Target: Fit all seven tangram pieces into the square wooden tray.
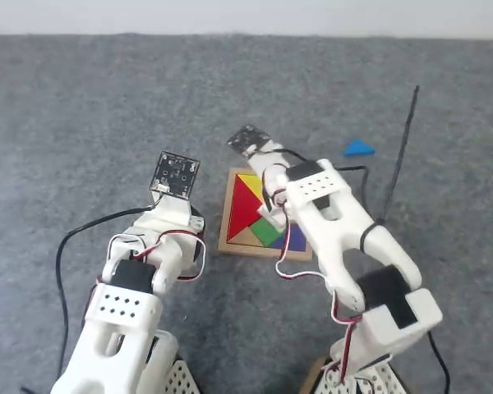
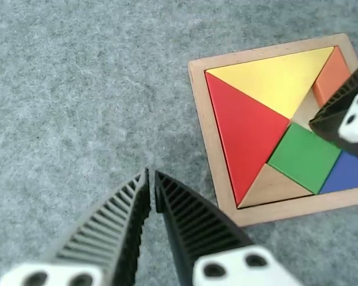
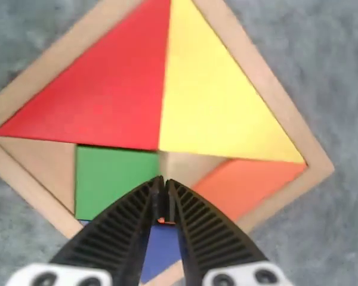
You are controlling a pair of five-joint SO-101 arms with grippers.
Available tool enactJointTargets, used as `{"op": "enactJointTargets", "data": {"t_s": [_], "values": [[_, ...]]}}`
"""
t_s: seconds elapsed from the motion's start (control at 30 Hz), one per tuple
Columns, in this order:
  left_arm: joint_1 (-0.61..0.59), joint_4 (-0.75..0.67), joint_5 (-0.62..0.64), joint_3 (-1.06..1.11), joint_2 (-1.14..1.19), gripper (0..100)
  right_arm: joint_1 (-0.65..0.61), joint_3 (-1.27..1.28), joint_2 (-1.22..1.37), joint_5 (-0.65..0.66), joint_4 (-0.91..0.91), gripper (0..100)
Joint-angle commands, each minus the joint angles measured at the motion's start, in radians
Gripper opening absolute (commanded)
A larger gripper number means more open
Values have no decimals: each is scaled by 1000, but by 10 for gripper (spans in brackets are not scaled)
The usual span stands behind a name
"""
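Note:
The square wooden tray [image 1: 228, 207] lies on the grey carpet between the two arms. It holds a red triangle [image 2: 244, 134], a yellow triangle [image 2: 274, 77], an orange piece [image 2: 334, 74], a green square [image 2: 304, 156], a blue piece [image 2: 349, 173] and a tan triangle [image 2: 274, 187]. A small triangular slot [image 3: 180, 164] near the middle shows bare wood. A loose blue triangle [image 1: 359, 148] lies on the carpet beyond the tray, to the right. My right gripper [image 3: 164, 182] hovers shut over the tray's middle, next to the slot. My left gripper [image 2: 152, 174] is shut over carpet, left of the tray.
Grey carpet [image 1: 107, 98] spreads open to the left and behind the tray. A black cable [image 1: 403, 148] runs near the loose blue triangle. The right arm [image 1: 329, 213] covers the tray's right side in the high view.

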Motion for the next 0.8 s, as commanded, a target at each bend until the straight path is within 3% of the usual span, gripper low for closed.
{"op": "enactJointTargets", "data": {"t_s": [0.0, 0.2, 0.4, 0.77], "values": [[-3, -17, 6, -47, -28, 12, 7, -29, 7, 54, -27, 13], [-5, -17, 6, -47, -28, 12, 7, -29, 33, 64, -27, 21], [-6, -17, 6, -47, -28, 12, 4, -32, 68, 144, -21, 154], [-6, -17, 6, -47, -28, 12, 5, -72, 64, 144, 16, 162]]}}
